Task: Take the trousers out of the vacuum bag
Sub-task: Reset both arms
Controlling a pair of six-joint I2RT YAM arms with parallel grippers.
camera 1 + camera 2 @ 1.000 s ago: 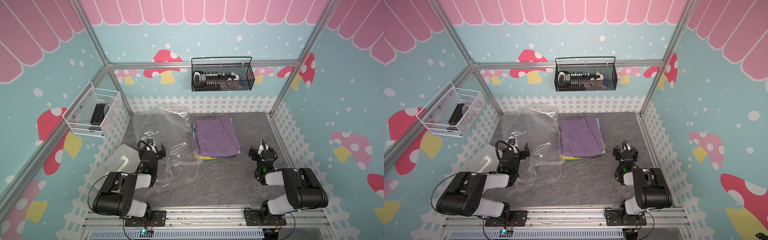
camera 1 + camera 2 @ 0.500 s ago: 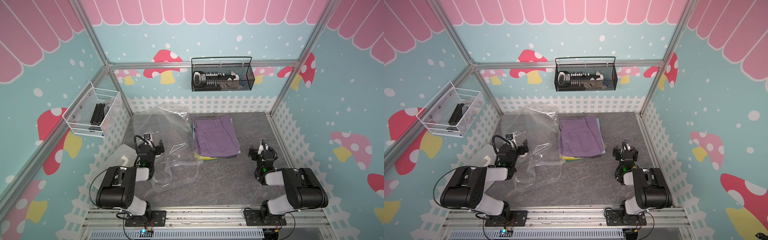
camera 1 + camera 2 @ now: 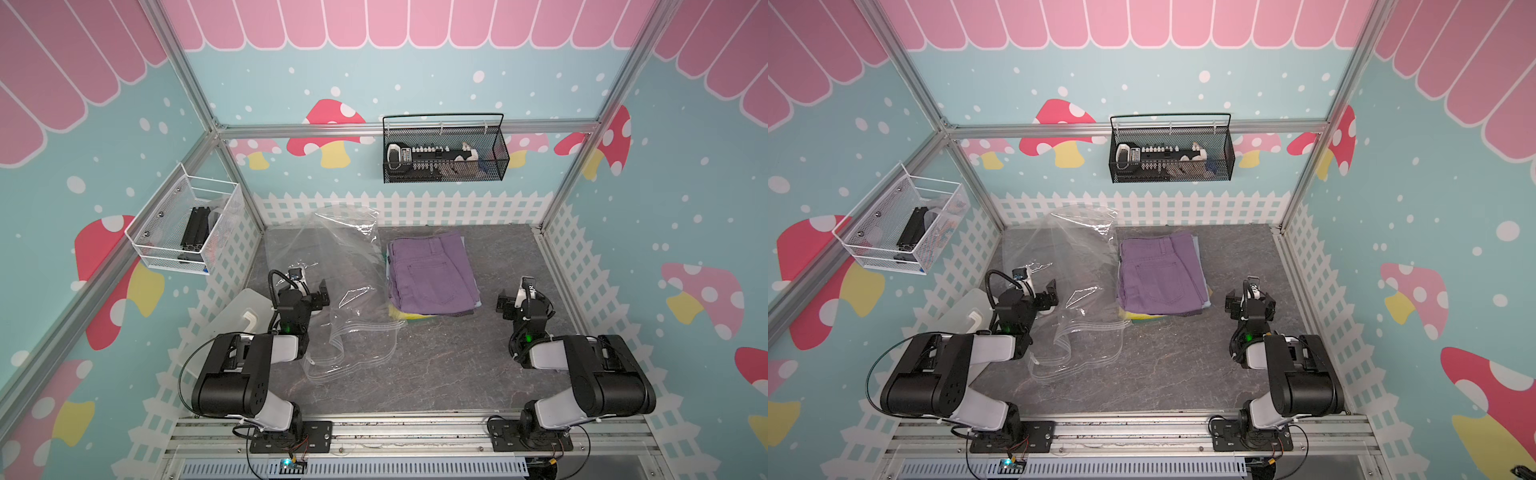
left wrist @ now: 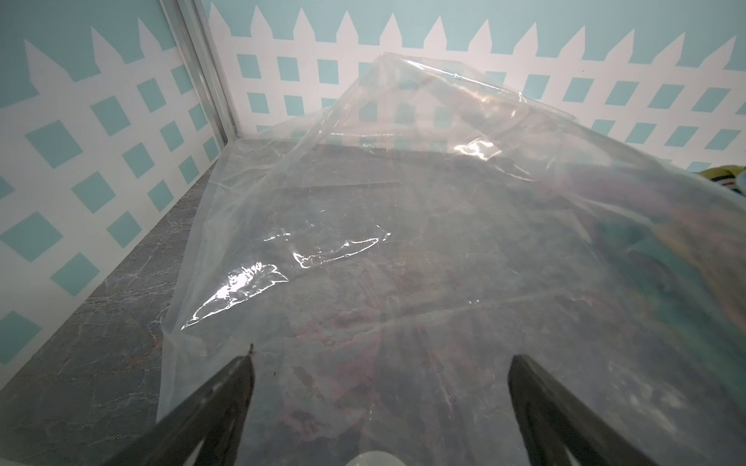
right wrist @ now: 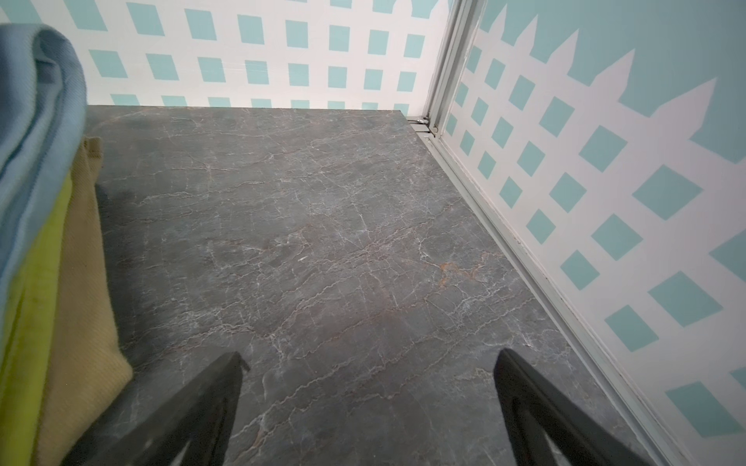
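Left tool [image 4: 382, 358] and right tool [image 5: 369, 353] apart, empty; trousers [image 3: 432, 274] beside vacuum bag [image 3: 340, 249].

No words, numbers, brand names or signs can be read anywhere in this scene. One candidate is on the far wall. A black wire basket [image 3: 493, 169] hangs there, holding a dark device [image 3: 419, 156] that carries rows of small white marks. In both top views they are too small to tell whether they are lettering.
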